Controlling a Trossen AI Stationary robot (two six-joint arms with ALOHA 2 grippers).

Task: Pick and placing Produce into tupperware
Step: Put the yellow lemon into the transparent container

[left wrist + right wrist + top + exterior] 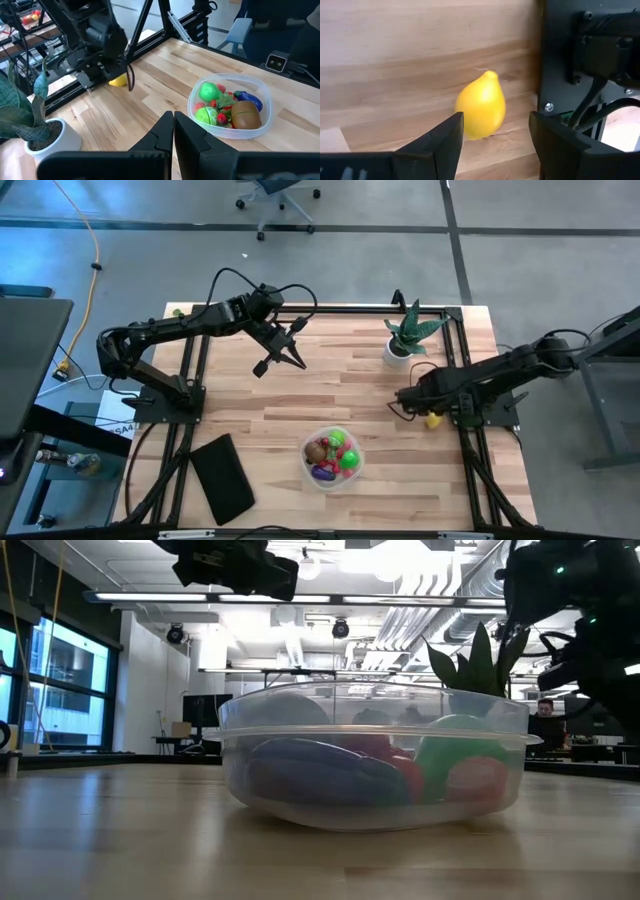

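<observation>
From above, the tupperware (333, 457) is sitting near the table's front edge, holding green, red, purple and brown produce. The yellow lemon (433, 420) is lying by the right frame rail, under the right gripper (408, 404). The left gripper (283, 350) is hanging over the table's far half, fingers pressed together. At table height, the tub (373, 755) is filling the view. In the right wrist view, the lemon (481, 110) is lying between spread fingers, nub pointing away from the camera.
</observation>
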